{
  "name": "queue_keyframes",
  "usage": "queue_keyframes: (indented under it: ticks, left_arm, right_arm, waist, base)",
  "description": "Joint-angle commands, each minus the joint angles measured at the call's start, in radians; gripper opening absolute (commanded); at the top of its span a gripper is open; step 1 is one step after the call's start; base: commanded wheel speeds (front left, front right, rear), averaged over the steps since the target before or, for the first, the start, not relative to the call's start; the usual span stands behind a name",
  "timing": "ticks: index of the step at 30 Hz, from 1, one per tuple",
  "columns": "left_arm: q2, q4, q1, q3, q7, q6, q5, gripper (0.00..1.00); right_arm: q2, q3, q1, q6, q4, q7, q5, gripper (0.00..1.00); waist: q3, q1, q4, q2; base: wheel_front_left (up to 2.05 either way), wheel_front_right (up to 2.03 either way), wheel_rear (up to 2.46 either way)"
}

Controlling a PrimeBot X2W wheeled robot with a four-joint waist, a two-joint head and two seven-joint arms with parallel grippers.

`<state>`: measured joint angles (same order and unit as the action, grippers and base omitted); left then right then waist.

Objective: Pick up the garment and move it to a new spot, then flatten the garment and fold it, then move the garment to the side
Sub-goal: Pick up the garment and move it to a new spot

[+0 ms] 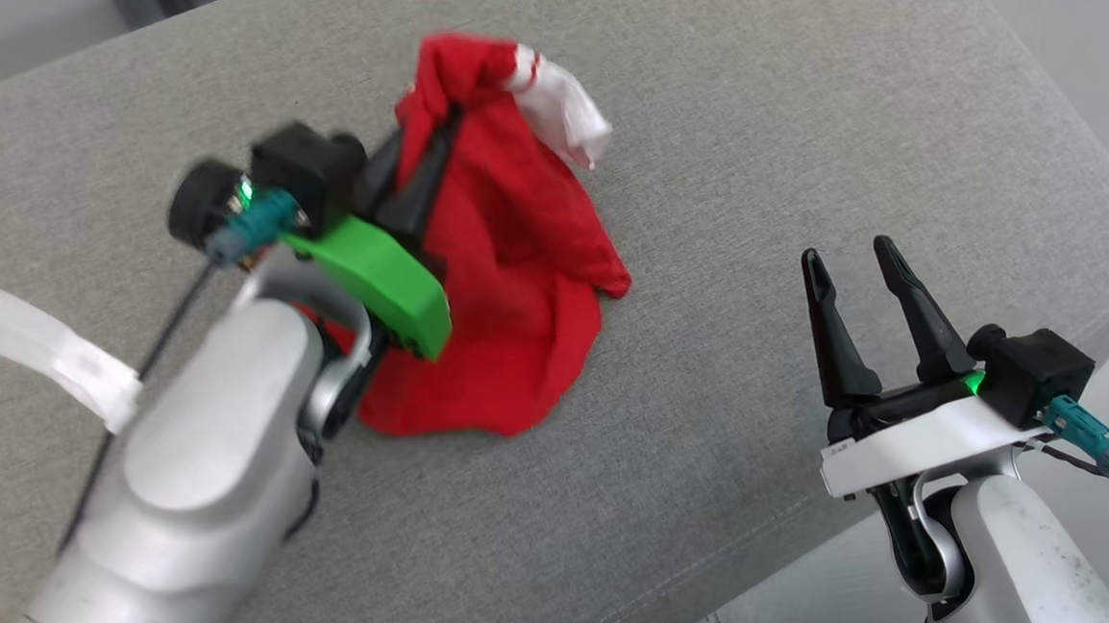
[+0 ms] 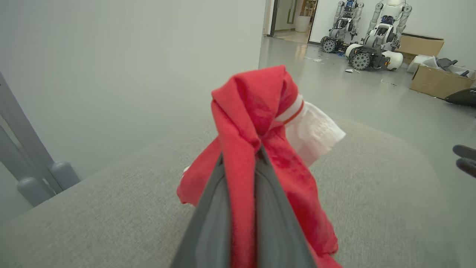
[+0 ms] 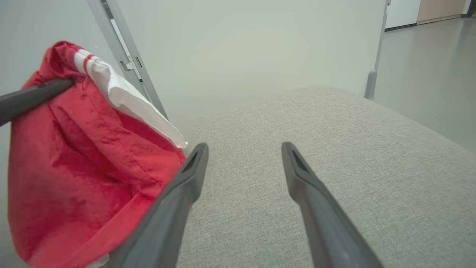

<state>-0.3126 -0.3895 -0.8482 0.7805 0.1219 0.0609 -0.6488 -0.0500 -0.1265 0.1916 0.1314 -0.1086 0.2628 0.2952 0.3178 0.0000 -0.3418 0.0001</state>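
A red garment with a white, red-striped cuff hangs in a bunch over the grey cushion, its lower folds resting on the fabric. My left gripper is shut on its upper part and holds it lifted; in the left wrist view the red garment is pinched between the dark fingers. My right gripper stands open with nothing in it at the lower right, apart from the cloth. In the right wrist view the garment hangs left of the open right gripper.
The grey cushion has a rounded edge to the right and front, with floor beyond. White tape trails from my left arm. Other robots and cardboard boxes stand far off across the room. A metal frame rises behind the cushion.
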Motion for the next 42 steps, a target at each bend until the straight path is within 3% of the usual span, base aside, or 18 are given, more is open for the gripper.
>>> queue_keyframes:
  ticks: [1, 2, 3, 10, 19, 28, 42]
  left_arm:
    - [0.011, -0.015, 0.028, 0.008, 0.014, -0.005, -0.007, 0.00]
    - [0.023, -0.027, 0.042, 0.014, 0.024, -0.003, -0.010, 0.72]
    - [0.031, -0.036, 0.051, 0.018, 0.032, -0.003, -0.009, 1.00]
    - [0.051, -0.043, 0.047, -0.008, 0.105, -0.008, -0.014, 1.00]
    - [-0.043, -0.015, 0.149, -0.147, 0.142, -0.076, -0.027, 1.00]
    - [-0.100, 0.082, 0.364, -0.326, 0.142, -0.098, 0.037, 1.00]
    - [-0.049, 0.212, 0.711, -0.562, 0.143, -0.095, 0.158, 1.00]
  right_arm:
    - [-0.001, 0.000, 0.003, -0.001, -0.004, 0.003, -0.005, 1.00]
    - [-0.001, -0.003, 0.002, -0.001, -0.007, 0.003, -0.006, 1.00]
    - [-0.001, -0.005, 0.001, -0.001, -0.009, 0.003, -0.006, 1.00]
    - [-0.001, 0.007, -0.028, -0.001, -0.026, 0.003, -0.024, 1.00]
    - [-0.001, 0.023, -0.058, -0.001, -0.034, 0.003, -0.063, 1.00]
    - [-0.001, 0.022, -0.077, -0.001, -0.040, 0.003, -0.090, 1.00]
    - [-0.001, 0.023, -0.126, -0.001, -0.044, 0.003, -0.116, 1.00]
  waist:
    - [-0.008, 0.0000, 0.011, -0.0001]
    - [-0.012, 0.0000, 0.014, -0.0001]
    - [-0.016, 0.0000, 0.017, -0.0001]
    - [-0.082, 0.0000, 0.063, -0.0001]
    - [-0.177, 0.0000, 0.170, -0.0001]
    - [-0.238, 0.0000, 0.267, -0.0001]
    - [-0.312, 0.0000, 0.364, -0.0001]
  base:
    - [0.00, 0.00, 0.00]
    - [0.00, 0.00, 0.00]
    - [0.00, 0.00, 0.00]
    - [0.00, 0.00, 0.00]
    - [0.00, 0.00, 0.00]
    - [0.00, 0.00, 0.00]
    - [0.00, 0.00, 0.00]
